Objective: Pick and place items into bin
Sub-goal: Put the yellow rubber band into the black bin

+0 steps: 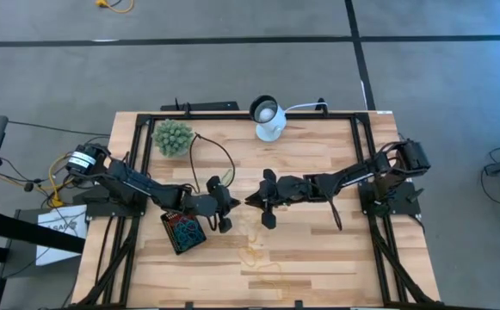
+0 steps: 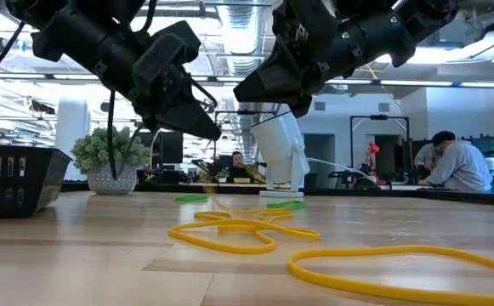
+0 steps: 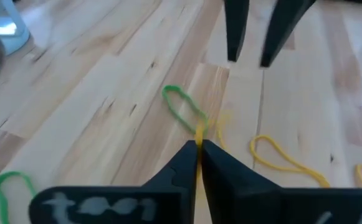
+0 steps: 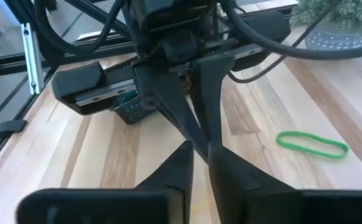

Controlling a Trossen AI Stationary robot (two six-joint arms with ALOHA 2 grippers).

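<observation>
My left gripper (image 3: 198,148) pinches a yellow loop (image 3: 199,132). My right gripper (image 4: 200,155) stands slightly parted, empty. The bin (image 1: 183,231) at seven o'clock holds some loops; several remain on the table (image 1: 318,258).

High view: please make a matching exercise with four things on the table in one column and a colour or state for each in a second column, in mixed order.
Things:
1. plant
2. lamp
3. bin
4. left hand

Colour or state:
a. black
b. shut on a yellow loop
c. white
d. fuzzy green

Pairs: 1-d, 2-c, 3-a, 4-b
</observation>
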